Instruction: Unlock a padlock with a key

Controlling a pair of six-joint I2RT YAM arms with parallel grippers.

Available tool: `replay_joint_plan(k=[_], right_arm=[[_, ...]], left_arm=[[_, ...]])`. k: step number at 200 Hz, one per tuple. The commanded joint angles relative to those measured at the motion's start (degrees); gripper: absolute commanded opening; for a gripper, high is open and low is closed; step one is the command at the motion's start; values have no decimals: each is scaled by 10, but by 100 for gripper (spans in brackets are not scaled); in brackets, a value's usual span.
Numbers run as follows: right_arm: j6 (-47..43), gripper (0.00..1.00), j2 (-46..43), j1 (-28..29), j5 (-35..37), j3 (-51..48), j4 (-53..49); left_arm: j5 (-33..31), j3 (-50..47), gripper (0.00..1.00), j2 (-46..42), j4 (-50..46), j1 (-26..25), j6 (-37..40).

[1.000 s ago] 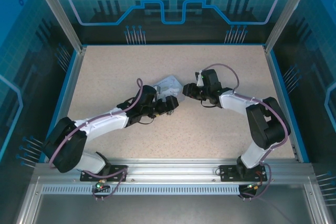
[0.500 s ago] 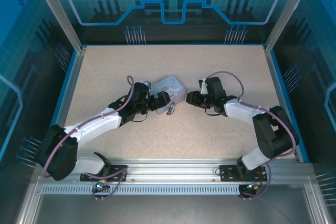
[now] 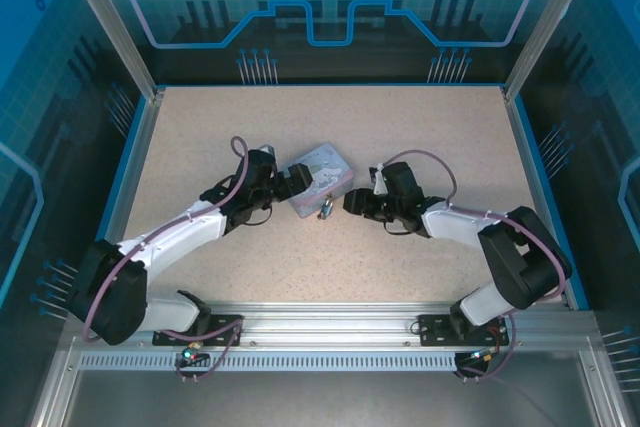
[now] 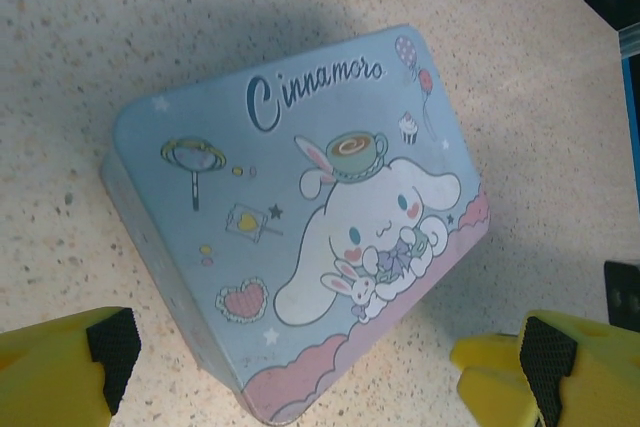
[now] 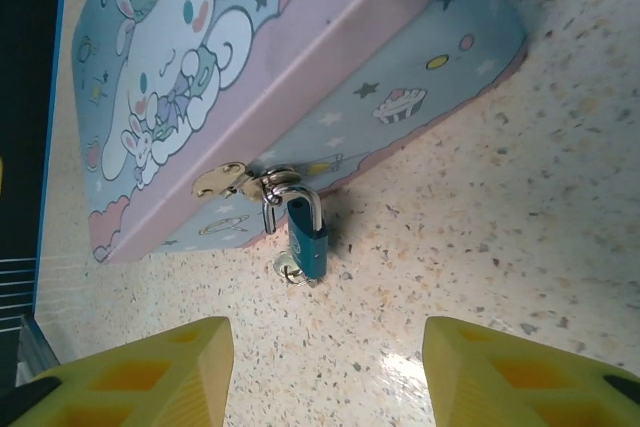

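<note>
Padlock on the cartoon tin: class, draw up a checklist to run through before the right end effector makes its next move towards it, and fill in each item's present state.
1. Padlock hangs from the clasp of the tin, shackle open: ok.
2. Key seated in the padlock: ok.
3. Right end effector open, empty, lined up on the padlock: ok.
4. Left end effector steadying the tin: not ok; open, fingers apart from its sides.
5. Tin flat on the table: ok.
</note>
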Motion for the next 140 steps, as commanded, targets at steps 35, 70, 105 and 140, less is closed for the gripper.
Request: replay_joint_plan(k=[35,70,105,140], right_arm=[[26,44,54,25,-11,-15,95],[-10,41,81,43,13,-13,104],[-19,39,113,50,7,-16,143],[-14,38,138,52,-1,-19,179]], left_arm=[[25,34,99,4,-31,16,20],[78,16,99,23,-2,16,-14],[94,-6,99,22,25,16,-36],[92,-12,99,21,32,15,-48]])
